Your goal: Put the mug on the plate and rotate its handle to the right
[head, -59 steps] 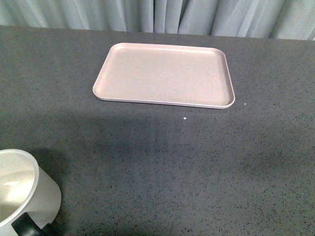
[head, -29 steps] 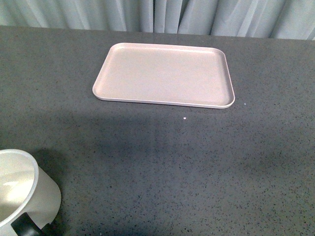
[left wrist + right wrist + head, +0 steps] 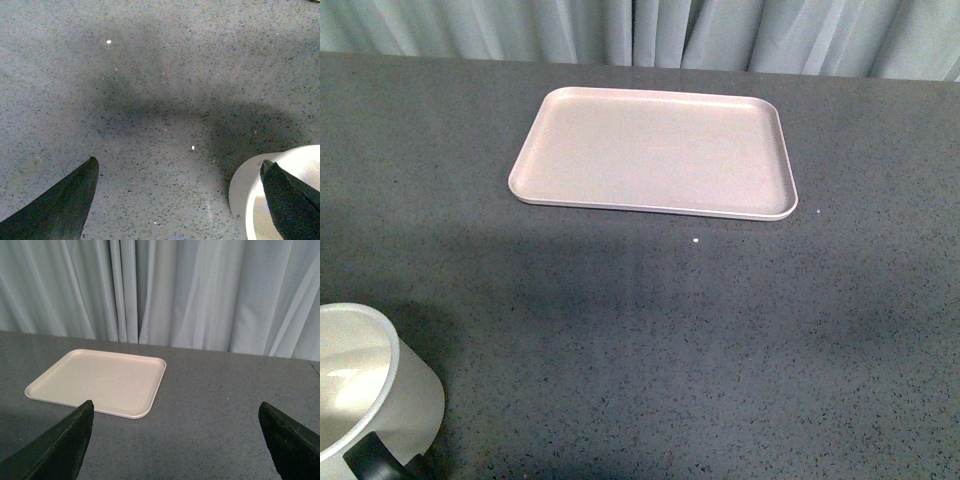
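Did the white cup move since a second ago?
No. The mug stays in the same near-left corner of the front view, just as far from the plate as before.

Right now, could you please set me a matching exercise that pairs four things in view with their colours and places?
Things:
1. mug
2. plate
3. handle
4. curtain

Descriptions:
A. pale pink, on the far side of the table
B. glossy black loop, at the near left
C. pale grey, hanging behind the table
D. white, at the near left corner

Pairs: 1-D, 2-A, 3-B, 4-C
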You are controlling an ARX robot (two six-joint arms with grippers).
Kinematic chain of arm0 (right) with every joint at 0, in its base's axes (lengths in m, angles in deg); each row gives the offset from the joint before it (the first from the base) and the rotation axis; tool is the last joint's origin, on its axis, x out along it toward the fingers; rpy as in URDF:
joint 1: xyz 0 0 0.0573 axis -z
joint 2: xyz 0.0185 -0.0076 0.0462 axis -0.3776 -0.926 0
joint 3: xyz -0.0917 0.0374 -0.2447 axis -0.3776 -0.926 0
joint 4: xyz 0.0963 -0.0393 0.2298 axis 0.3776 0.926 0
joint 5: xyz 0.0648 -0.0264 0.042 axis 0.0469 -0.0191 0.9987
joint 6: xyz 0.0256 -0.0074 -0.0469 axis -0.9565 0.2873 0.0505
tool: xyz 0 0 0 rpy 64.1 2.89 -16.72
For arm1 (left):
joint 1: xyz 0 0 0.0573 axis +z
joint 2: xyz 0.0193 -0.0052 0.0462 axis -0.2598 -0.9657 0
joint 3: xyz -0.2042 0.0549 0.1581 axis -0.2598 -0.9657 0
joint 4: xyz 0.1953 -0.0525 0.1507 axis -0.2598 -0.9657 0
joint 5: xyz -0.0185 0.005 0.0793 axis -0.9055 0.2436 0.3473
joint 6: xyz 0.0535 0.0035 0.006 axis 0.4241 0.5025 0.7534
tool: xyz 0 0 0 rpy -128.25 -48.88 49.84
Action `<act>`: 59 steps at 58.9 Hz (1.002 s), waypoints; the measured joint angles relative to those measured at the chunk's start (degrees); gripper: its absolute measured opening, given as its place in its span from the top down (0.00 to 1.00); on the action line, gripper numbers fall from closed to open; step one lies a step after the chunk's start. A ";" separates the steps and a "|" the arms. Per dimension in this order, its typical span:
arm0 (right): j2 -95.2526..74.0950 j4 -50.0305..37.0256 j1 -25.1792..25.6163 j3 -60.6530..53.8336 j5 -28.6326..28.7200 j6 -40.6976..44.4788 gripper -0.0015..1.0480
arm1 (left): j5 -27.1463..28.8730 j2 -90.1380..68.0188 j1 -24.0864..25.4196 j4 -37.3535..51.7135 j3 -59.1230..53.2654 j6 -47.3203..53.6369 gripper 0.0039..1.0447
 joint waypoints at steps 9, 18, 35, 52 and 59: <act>0.00 0.00 0.00 0.00 0.00 -0.02 0.09 | -1.44 -3.54 0.02 1.81 0.02 -1.05 0.09; 0.00 0.00 0.00 0.00 0.00 -0.02 0.09 | -2.97 -4.09 0.15 1.86 0.02 -1.16 0.09; 0.00 0.00 0.00 0.00 0.00 0.00 0.09 | -4.94 -6.27 1.31 2.08 0.02 -0.94 0.09; 0.00 0.00 0.00 0.00 0.00 0.00 0.09 | -7.15 -8.31 2.56 2.60 0.00 -0.26 0.09; 0.00 0.00 0.00 0.00 0.00 0.00 0.09 | -7.65 -8.66 2.93 2.75 -0.17 0.00 0.09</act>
